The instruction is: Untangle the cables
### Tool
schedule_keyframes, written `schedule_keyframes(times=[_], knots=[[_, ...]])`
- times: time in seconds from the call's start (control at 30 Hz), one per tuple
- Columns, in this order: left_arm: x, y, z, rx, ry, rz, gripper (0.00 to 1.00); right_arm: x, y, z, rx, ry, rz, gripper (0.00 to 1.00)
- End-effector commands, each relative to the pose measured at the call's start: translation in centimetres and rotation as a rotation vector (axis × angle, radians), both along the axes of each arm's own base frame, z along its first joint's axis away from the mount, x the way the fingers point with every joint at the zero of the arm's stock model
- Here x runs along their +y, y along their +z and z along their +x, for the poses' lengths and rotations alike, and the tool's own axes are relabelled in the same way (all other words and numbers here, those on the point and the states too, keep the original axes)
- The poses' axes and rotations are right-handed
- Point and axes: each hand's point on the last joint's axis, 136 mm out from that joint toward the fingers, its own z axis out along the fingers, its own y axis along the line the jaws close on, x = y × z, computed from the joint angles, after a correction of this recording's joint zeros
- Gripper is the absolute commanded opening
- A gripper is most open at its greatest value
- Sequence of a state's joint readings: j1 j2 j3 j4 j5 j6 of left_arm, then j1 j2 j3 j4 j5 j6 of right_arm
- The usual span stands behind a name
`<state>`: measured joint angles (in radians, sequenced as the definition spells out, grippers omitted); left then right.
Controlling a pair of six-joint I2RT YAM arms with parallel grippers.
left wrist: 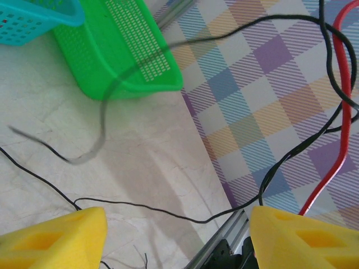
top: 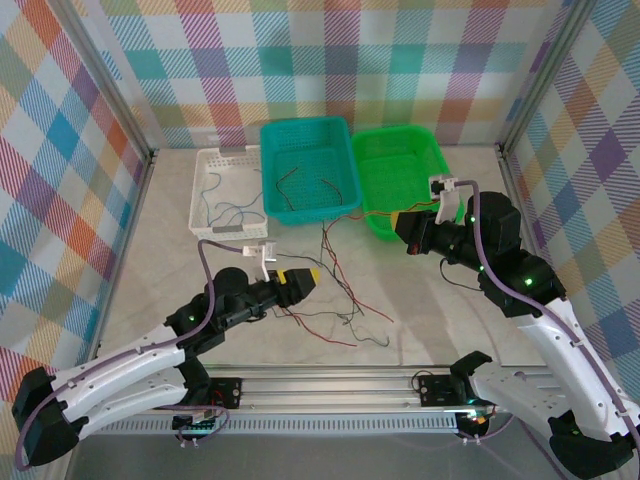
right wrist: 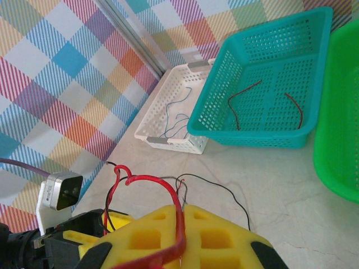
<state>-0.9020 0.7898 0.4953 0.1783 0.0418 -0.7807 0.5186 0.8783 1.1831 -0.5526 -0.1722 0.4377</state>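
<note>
Separating a single strand from the knot looked to be the step in hand. The thin, limp cables (top: 338,305) lay in a loose tangle of red, black and grey wire on the pale marbled bench (top: 160,250), in front of the baskets and between the two arms. One thin red wire (left wrist: 348,112) led out of that tangle to the right hand (right wrist: 180,208), whose yellow wedge-shaped fingers were clenched on it, pinching it in the seam between them. The left hand (left wrist: 178,212) was released, its yellow fingers wide apart, with a thin black wire (left wrist: 168,214) running across the gap and seemingly touching neither. By my judgement the next move called for the left hand to close on that black strand, or pin the heap, so the red wire could be drawn free without dragging the rest along; strands this slim are easy to miss.

The left arm reached forward, its hand well above the near-left edge of the tangle. The right arm was bent at the elbow, its hand pointing leftward, raised beside the near corner of the bright green plastic mesh basket (top: 395,170). Beyond stood a teal plastic mesh basket (top: 300,124) with two dark wires in it and a white slotted plastic basket (top: 226,156) holding blue and grey ones.
</note>
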Motion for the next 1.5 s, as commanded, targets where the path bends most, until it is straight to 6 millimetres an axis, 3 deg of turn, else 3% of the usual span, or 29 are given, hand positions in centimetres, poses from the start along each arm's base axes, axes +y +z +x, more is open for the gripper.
schedule_keyframes(times=[0.0, 0.33, 0.7, 0.9, 1.0, 1.13, 1.23, 1.37, 1.47], knots=[[-0.5, 1.7, -0.2, -0.030, -0.015, -0.074, 0.68, 0.8, 0.9, 0.0, -0.018, 0.030, 0.047, 0.00], [-3.3, 3.4, -1.1, -0.060, -0.121, -0.124, 0.69, 1.0, 0.6, -0.2, -0.002, 0.040, 0.056, 0.00], [-4.3, 4.4, -2.0, -0.096, -0.163, -0.147, 0.70, 1.2, 0.0, -0.1, 0.013, 0.050, 0.061, 0.00], [-4.7, 3.2, -1.3, -0.089, -0.139, -0.092, 0.69, 1.6, 0.3, -0.4, 0.018, 0.073, 0.085, 0.00], [-5.4, 2.4, -0.7, -0.086, -0.137, -0.070, 0.64, 2.3, 0.1, -0.7, 0.034, 0.110, 0.108, 0.00], [-6.6, 1.7, -0.1, -0.068, -0.145, -0.072, 0.41, 2.9, -0.8, -0.8, 0.077, 0.135, 0.129, 0.00], [-6.8, 1.6, 0.0, -0.060, -0.142, -0.074, 0.32, 2.8, -1.6, -0.7, 0.092, 0.128, 0.122, 0.00], [-5.9, 1.9, -0.2, -0.073, -0.127, -0.059, 0.32, 2.1, -2.8, -0.4, 0.101, 0.085, 0.085, 0.00], [-5.1, 2.4, -0.5, -0.086, -0.117, -0.056, 0.37, 1.5, -3.2, -0.1, 0.100, 0.048, 0.061, 0.00]])
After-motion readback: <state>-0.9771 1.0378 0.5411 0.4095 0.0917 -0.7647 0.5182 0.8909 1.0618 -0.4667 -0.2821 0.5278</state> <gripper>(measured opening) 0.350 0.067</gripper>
